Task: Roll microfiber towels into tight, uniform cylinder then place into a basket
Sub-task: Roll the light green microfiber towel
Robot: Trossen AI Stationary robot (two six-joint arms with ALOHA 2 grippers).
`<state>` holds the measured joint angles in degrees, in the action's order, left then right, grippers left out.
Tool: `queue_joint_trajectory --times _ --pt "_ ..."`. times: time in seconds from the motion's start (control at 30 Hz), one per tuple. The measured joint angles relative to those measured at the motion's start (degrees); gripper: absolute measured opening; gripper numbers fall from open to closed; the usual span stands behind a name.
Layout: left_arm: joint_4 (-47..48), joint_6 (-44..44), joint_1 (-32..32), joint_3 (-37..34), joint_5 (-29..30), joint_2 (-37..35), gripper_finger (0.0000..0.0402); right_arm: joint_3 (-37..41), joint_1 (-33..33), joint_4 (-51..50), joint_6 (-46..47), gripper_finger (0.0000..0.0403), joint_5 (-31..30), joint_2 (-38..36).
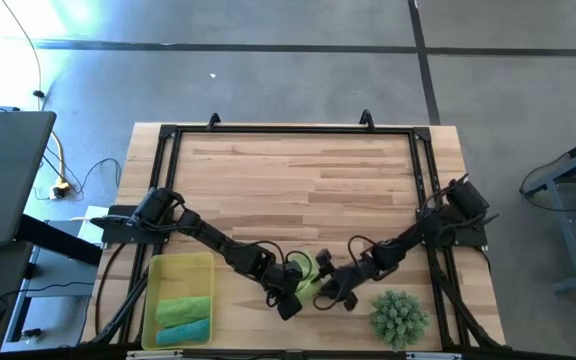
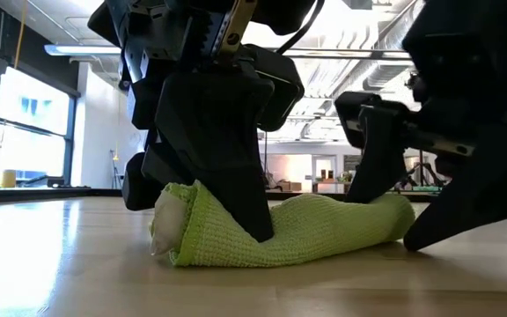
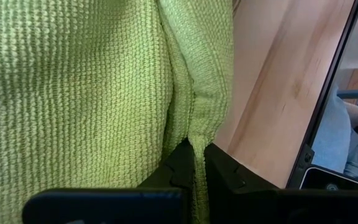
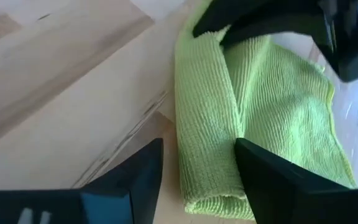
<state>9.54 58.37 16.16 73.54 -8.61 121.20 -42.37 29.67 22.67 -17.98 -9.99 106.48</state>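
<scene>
Lime towel roll (image 2: 297, 231) lying on the wooden surface (image 1: 308, 175) near the middle of its front edge, worked from both ends.

Lies flat as a loose cylinder, long axis roughly along the front edge, slightly skewed; one end lumpy with a pale inner fold showing in the low view. Left gripper (image 1: 293, 290) reached in low from the left rear, jaws pinched tight on a hem of the cloth. Right gripper (image 1: 336, 292) stretched in from the right edge, angled down, jaws half open around the other end of the roll without squeezing it. Yellow basket (image 1: 178, 265) at the front left corner, holding a green towel (image 1: 183, 308) and a teal towel (image 1: 186, 332) side by side. Spiky green plant (image 1: 400, 316) near the front right corner.
</scene>
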Motion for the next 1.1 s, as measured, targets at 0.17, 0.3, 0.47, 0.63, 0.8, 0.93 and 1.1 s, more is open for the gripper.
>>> queue_joint_trajectory --times 0.17,0.3,0.47,0.63,0.8,0.93,1.1 --pt "-0.02 -0.02 0.02 -0.07 0.35 -1.21 0.0008 -0.15 -1.19 -2.49 6.11 0.0170 3.14 -0.09" --pt "0.81 -1.39 -0.02 -0.22 1.19 -2.20 0.0021 -0.11 -1.48 -3.19 8.88 0.0114 4.21 -0.15" --pt "2.56 -2.51 -0.33 -0.14 1.30 -2.76 0.0058 -0.11 -1.86 -3.84 12.20 0.0030 3.96 -0.20" --pt "7.04 -7.56 -1.72 0.09 0.09 -3.60 0.0085 -0.11 -1.99 -4.47 17.56 0.0012 4.51 -0.13" --pt "11.34 -16.09 -2.87 -0.13 0.90 -6.11 0.0088 -0.06 -2.33 -4.67 20.67 0.0005 9.72 -0.11" --pt "13.55 -20.52 -2.97 -0.17 1.94 -8.56 0.0088 0.00 -2.84 -5.13 23.58 0.0005 13.70 -0.11" --pt "15.56 -25.03 -1.33 -0.10 7.24 -10.87 0.0088 0.03 -3.75 -5.59 26.17 0.0005 24.80 -0.02"
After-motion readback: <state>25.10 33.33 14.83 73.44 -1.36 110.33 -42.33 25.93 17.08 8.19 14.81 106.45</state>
